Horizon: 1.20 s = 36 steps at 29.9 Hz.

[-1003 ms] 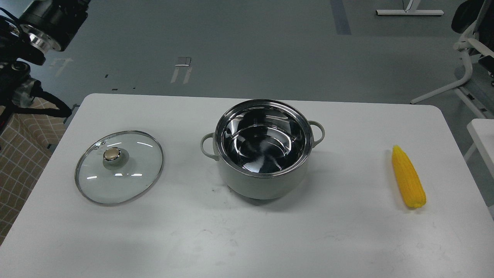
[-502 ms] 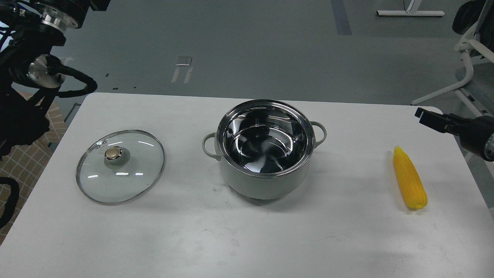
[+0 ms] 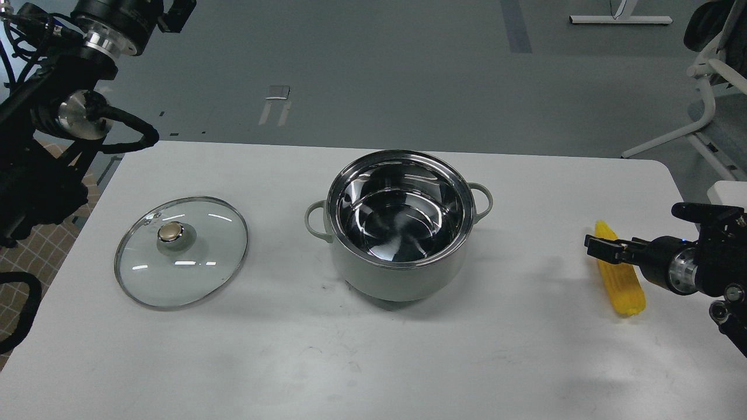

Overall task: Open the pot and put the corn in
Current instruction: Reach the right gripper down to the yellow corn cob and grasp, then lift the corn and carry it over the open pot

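Note:
The pale grey-green pot (image 3: 402, 274) stands open in the middle of the white table, and its shiny steel inside is empty. The yellow corn (image 3: 627, 291) lies near the table's right edge, pointed end away from me. My right gripper (image 3: 604, 248) reaches in from the right just over the corn's upper half and hides part of it. Its fingers are dark and side-on, but they are open. My left arm is raised at the far left. Its far end (image 3: 178, 14) is cut by the top edge.
The glass lid (image 3: 182, 252) with a gold knob lies flat on the table left of the pot. The table (image 3: 373, 361) ends close to the right of the corn. A white chair frame (image 3: 709, 99) stands off the table at the back right.
My right gripper has come down and to the left, from above the table's far right corner to over the corn. My left arm has swung slightly right and up. Pot, lid and corn have not moved.

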Motion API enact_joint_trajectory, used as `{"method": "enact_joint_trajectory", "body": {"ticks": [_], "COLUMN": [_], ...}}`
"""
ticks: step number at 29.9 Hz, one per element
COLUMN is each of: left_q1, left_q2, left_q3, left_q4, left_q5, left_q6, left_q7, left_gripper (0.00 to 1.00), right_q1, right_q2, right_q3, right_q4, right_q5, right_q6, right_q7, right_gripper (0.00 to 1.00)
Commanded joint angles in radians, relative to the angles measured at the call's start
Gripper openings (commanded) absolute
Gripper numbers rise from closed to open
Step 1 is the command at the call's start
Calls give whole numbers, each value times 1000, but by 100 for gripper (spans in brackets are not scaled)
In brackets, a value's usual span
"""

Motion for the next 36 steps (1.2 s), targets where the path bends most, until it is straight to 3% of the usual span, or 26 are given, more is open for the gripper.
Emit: {"method": "enact_joint_trajectory", "body": {"ticks": [1,6,7,9,10,11,15,19,26,31,36], "left_q1": [18,21,20,20,20,21,18,17,15,12,12], "left_q2": [5,5,4,1,1,-1,-11,-18,-11,-10,-13], "left_q3": [5,8,8,10,10,10,6,5,8,-1,-4], "left_q4": [-5,-5,-5,-6,-6,-6,-6,-13,-16,-19,-19], "left_q5": [1,1,1,1,1,2,2,4,7,7,4], "left_q6": [0,0,0,2,2,5,12,11,-3,-32,-21], "left_q7": [-1,-1,-1,-1,-1,-1,-4,-4,-1,-2,-1], "left_gripper": [98,98,98,98,98,98,98,98,98,98,98], "right_q1": [-2,-7,-10,-14,-14,-13,-4,6,98,156,286], "right_q2": [-1,-2,-4,-9,-9,-10,-13,-10,10,164,283], "right_q3": [-31,-34,-36,-34,-34,-34,-25,42,202,170,-8], "right_q4": [-1,-3,-3,0,0,0,13,19,169,327,326], "right_q5": [-1,-1,-1,1,1,1,6,18,71,99,92], "right_q6": [0,0,0,0,0,-1,-40,-165,-170,-164,-158], "right_q7": [-27,-40,-40,-40,-40,-39,-31,-28,-28,-36,-40], "right_gripper": [79,65,55,13,13,1,0,0,0,0,0]}}
